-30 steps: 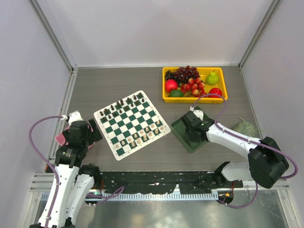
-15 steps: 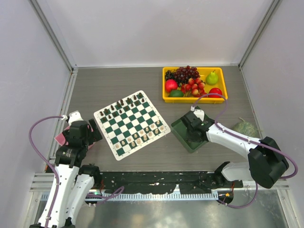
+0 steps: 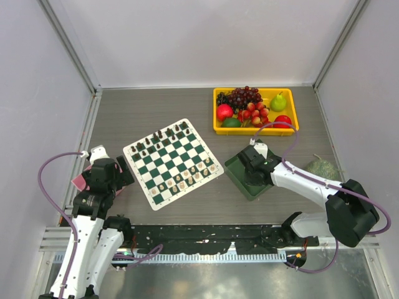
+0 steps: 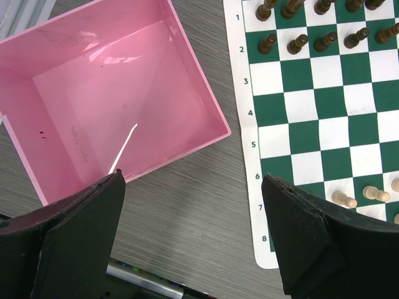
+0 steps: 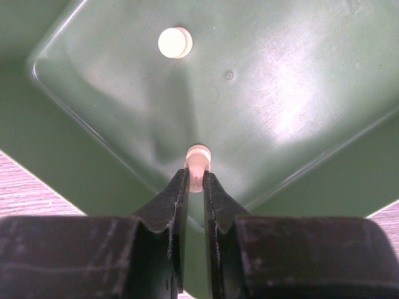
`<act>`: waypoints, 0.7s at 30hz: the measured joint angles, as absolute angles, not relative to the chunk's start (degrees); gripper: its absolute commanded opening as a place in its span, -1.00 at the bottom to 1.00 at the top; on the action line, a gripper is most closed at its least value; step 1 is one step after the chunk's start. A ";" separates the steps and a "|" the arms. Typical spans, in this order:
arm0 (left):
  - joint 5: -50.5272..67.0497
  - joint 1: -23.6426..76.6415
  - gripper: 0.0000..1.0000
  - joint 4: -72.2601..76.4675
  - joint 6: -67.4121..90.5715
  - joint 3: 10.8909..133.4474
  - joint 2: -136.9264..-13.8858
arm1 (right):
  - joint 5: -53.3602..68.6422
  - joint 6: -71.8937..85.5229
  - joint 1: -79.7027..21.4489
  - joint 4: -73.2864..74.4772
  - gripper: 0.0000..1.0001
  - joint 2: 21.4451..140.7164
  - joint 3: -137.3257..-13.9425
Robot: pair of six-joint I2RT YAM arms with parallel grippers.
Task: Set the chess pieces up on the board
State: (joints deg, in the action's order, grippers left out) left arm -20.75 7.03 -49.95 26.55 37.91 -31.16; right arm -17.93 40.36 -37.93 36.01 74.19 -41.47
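The green and white board [image 3: 173, 161] lies on the table left of centre, with dark pieces along its far side and several cream chess pieces [image 3: 181, 179] along its near side. My right gripper [image 5: 195, 182] is down inside the dark green tray [image 5: 299, 112], shut on a cream chess piece [image 5: 197, 161]. A second cream piece [image 5: 174, 42] lies loose on the tray floor further in. My left gripper [image 4: 193, 218] is open over bare table between the pink box [image 4: 106, 106] and the board's corner [image 4: 312, 124], holding nothing.
A yellow tray of fruit [image 3: 255, 108] stands at the back right. A round green fruit [image 3: 321, 168] lies right of the green tray [image 3: 234, 169]. The pink box [image 3: 80, 182] sits at the left, mostly hidden under my left arm.
My right gripper's fingers have closed onto the cream piece in the green tray. The left arm has not moved.
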 measured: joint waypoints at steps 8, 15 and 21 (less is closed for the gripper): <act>-20.75 7.03 0.98 -49.95 26.55 37.91 -31.16 | -17.96 38.44 -38.24 35.83 -0.80 73.78 -41.47; -20.60 7.03 0.98 -49.93 26.55 37.91 -31.16 | -18.70 35.88 -39.00 35.90 -0.81 69.17 -42.04; -20.40 7.03 0.98 -49.95 26.55 37.91 -31.16 | -19.31 34.74 -39.55 36.03 -0.87 63.00 -43.86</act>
